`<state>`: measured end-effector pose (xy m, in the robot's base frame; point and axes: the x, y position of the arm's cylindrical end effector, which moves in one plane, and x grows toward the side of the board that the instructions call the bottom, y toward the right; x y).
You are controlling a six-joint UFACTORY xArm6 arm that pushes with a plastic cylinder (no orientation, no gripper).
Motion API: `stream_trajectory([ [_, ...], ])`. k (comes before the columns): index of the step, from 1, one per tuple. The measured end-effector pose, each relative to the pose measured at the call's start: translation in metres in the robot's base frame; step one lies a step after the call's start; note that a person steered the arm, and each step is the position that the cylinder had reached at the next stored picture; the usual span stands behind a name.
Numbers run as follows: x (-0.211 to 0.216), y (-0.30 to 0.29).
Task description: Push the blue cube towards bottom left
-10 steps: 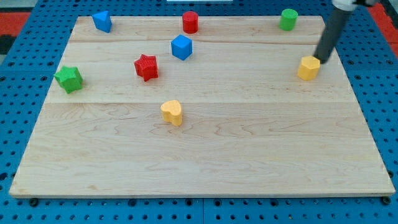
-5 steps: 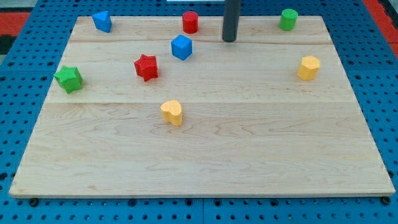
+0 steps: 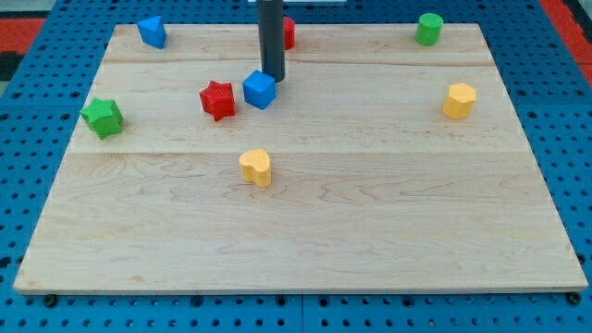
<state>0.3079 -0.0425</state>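
The blue cube (image 3: 260, 90) lies on the wooden board (image 3: 370, 203) in its upper middle part, just right of a red star block (image 3: 217, 100). My tip (image 3: 272, 78) is at the cube's upper right corner and touches it or nearly so. The dark rod rises from there to the view's top and hides most of a red cylinder (image 3: 289, 32) behind it.
A blue block (image 3: 152, 30) sits at the top left. A green star block (image 3: 102, 117) is at the left edge. A yellow heart block (image 3: 256, 167) lies below the cube. A yellow hexagon block (image 3: 459, 100) is at the right. A green cylinder (image 3: 428, 29) is at the top right.
My tip has swept from the yellow block at the right across to the blue cube. The cube has shifted down and to the left, closer to the red star.
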Motion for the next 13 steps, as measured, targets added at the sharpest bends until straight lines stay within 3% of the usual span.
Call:
stream_trajectory([
  [1,-0.004,-0.045],
  [2,0.028,-0.031],
  [4,0.036,0.038],
  [5,0.060,0.039],
  [9,0.083,-0.019],
  [13,0.173,-0.074],
])
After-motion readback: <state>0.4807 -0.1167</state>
